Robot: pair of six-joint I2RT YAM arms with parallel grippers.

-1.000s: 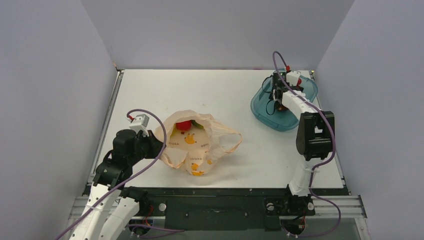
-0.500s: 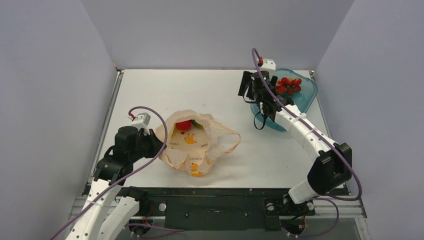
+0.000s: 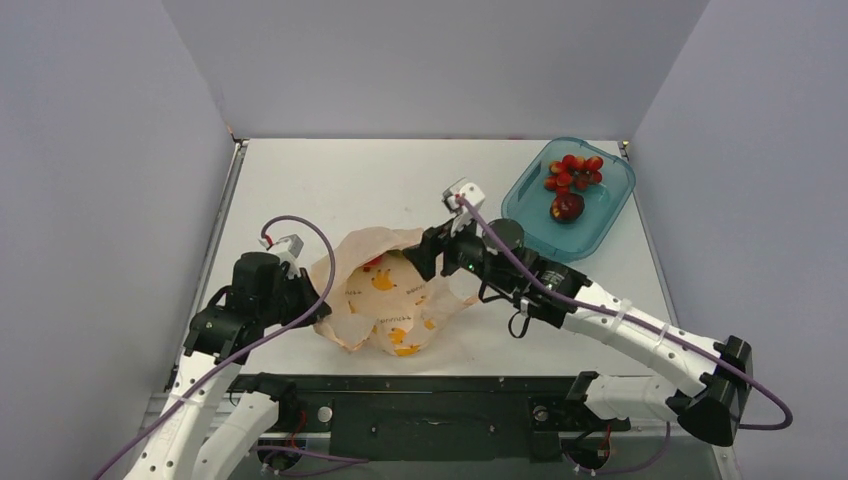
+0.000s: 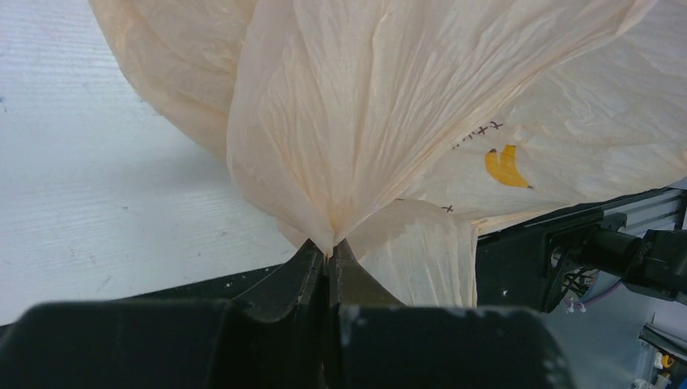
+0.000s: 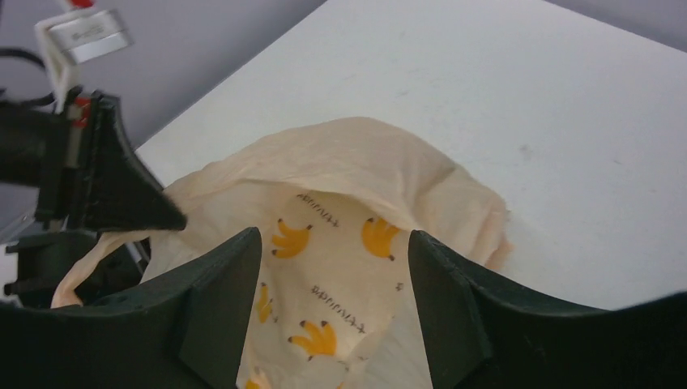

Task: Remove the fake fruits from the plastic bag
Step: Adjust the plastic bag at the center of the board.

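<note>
Arrival: right hand [image 5: 332, 304], fingers apart and empty, has swung from the teal tub [image 3: 612, 200], well right of the plastic bag [image 3: 385, 300], to the bag's mouth. Meanwhile the left hand [image 4: 330, 267] stays clamped on the bag's edge. With the berry cluster [image 3: 575, 172] and maroon fruit [image 3: 568, 206] out in that tub, others likely remain inside.

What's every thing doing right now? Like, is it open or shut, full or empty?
plastic bag: crumpled, mouth open, one edge pinched.
left gripper: shut on the plastic bag's edge.
right gripper: open, empty, above the bag's mouth.
teal tub: open, holding two fruits.
red berry cluster: lying in the tub.
dark maroon fruit: lying in the tub.
red fruit: inside the bag, mostly hidden.
</note>
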